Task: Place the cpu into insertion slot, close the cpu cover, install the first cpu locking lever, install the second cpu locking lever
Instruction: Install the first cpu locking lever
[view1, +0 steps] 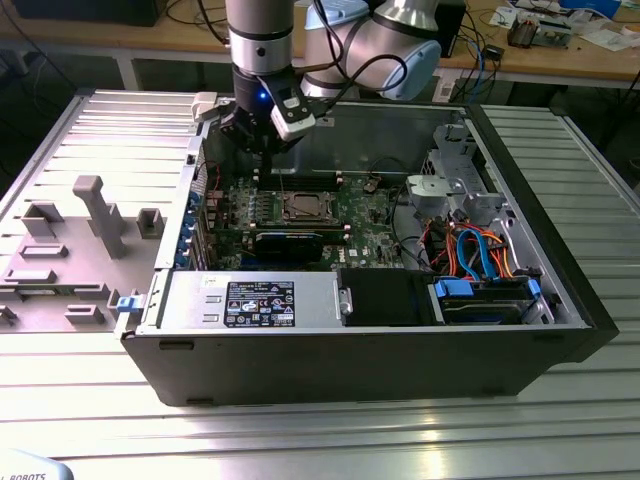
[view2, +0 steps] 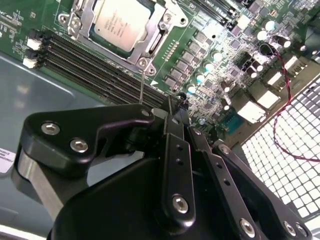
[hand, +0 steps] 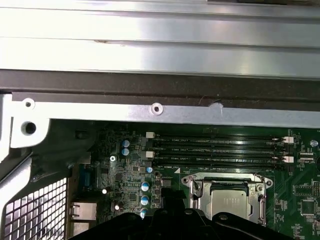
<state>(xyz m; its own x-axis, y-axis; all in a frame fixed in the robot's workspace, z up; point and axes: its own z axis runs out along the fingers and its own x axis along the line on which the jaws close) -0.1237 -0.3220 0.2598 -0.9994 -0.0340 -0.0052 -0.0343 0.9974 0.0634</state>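
The cpu (view2: 122, 22) lies flat in the insertion slot (view1: 303, 207) in the middle of the green motherboard, silvery top up. The cpu cover (view2: 156, 44) is down around it as a metal frame, with the chip (hand: 227, 205) showing through its window. A thin locking lever (view2: 141, 85) stands up from the socket's corner. My gripper (view1: 260, 152) hovers over the board's back part, towards the exterior view's left of the socket. In the second wrist view its black fingers (view2: 173, 150) stand together, and the gripper (view2: 179, 107) is shut on nothing, a short way from the lever's free end.
Long black memory slots (view2: 90, 60) run beside the socket. The open case's metal wall (hand: 150, 107) rises close behind the gripper. A labelled power supply (view1: 250, 300), a black drive box (view1: 385, 298) and coloured cables (view1: 480, 250) take up the case's front. Grey fixtures (view1: 95, 215) stand outside it.
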